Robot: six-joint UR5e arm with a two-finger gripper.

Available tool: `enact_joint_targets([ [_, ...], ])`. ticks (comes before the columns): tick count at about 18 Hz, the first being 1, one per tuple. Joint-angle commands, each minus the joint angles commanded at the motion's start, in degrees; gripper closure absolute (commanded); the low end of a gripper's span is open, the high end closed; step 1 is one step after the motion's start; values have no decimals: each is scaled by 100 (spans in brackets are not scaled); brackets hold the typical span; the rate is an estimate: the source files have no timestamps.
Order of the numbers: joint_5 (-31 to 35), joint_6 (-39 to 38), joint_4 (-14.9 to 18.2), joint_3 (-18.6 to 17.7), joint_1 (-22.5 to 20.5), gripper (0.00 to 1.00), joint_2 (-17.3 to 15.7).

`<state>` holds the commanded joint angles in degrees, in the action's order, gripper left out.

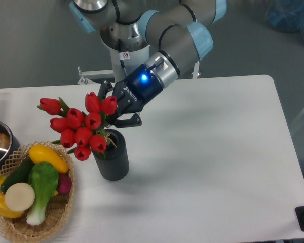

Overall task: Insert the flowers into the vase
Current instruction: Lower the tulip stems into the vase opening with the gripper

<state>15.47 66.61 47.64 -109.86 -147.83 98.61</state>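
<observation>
Camera shows the hand (113, 107) gripping red tulip flowers (81, 127) over the ribbed grey vase (114, 161).

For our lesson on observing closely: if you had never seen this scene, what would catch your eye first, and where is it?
The bunch of red tulips stands out most, left of centre, leaning left out of the dark ribbed vase. Just above it the gripper, its wrist glowing blue, hangs at the bunch. At the lower left corner sits a wicker basket of colourful vegetables.
</observation>
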Motion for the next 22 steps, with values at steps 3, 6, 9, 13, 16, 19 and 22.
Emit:
enact_joint_targets([
  [3,27,62,9,0,0,93,105],
  [6,36,123,-18,-61,0,91,211],
  [9,36,369,-17,-237,0,89,264],
  [13,44,853,-9,-492,-9,87,299],
  [16,36,958,-18,-606,-35,76,299],
  [19,36,968,-26,-615,-70,47,308],
  [22,53,976,-26,-624,-123,6,299],
])
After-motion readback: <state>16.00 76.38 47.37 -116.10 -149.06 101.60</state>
